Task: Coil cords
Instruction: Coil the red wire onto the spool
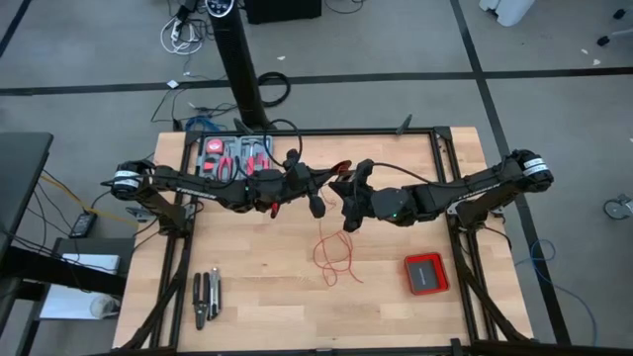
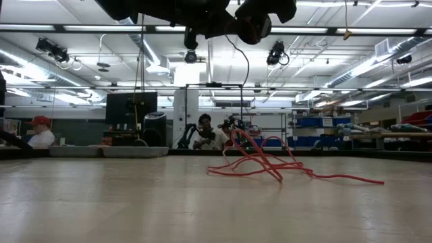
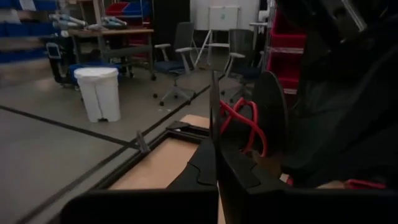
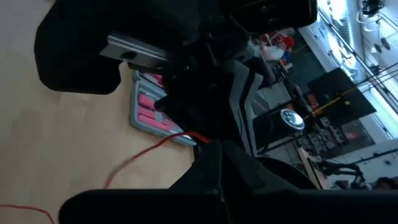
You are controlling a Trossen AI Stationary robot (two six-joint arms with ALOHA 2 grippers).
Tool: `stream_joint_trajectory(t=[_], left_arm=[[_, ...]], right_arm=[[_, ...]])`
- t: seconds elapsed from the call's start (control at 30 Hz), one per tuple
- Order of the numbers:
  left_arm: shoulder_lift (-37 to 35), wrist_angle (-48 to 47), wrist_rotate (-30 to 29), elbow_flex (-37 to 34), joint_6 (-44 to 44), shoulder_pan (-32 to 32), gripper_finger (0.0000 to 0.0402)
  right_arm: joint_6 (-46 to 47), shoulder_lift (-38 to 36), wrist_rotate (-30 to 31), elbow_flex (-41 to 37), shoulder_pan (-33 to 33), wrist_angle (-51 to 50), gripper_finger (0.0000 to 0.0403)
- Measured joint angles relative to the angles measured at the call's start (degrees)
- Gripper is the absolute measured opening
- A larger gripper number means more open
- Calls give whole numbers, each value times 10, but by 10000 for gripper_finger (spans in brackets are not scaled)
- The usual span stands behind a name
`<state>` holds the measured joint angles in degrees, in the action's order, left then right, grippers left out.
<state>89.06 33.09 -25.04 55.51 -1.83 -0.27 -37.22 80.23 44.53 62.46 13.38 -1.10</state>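
Note:
The thin red wire lies in loose loops on the table's middle (image 1: pixel 334 255), also in the low view (image 2: pixel 270 163); one strand rises from them toward the grippers. Both grippers meet above the table's middle, toward the far side. My left gripper (image 1: pixel 331 179) is shut on a small black spool (image 3: pixel 271 115) with red wire wound on it (image 3: pixel 244 121). My right gripper (image 1: pixel 356 178) faces it from the right and is shut on the red wire (image 4: pixel 186 136). In the low view only the arms' undersides (image 2: pixel 202 13) show. My left gripper pinches a thin black disc of the spool, seen edge-on (image 3: pixel 214 109), between its two shut fingers. The fingers come level from the table's left. The spool is lifted clear of the table. My right gripper pinches the red wire (image 4: pixel 194 137) between its shut fingers, coming level from the table's right. From the fingers the strand runs slack down toward the table (image 4: pixel 118 171).
A grey tool tray with red-handled tools (image 1: pixel 237 158) stands at the far left. Pliers (image 1: pixel 206 297) lie at the near left. A flat red square box (image 1: pixel 425 273) lies at the near right. People sit in the room behind the table (image 2: pixel 40 131).

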Motion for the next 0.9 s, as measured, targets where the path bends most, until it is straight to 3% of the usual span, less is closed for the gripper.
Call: stream_joint_trajectory(t=[0.33, 0.47, 0.9], left_arm=[[0, -19, -8, 0, 28, 0, 0], [0, -18, -15, 0, 31, 0, 0], [0, -21, -11, 0, 29, 0, 0]], right_arm=[[0, 0, 33, 0, 2, 3, 0], [10, 0, 73, 0, 3, 15, 0], [127, 0, -4, 0, -9, 39, 0]])
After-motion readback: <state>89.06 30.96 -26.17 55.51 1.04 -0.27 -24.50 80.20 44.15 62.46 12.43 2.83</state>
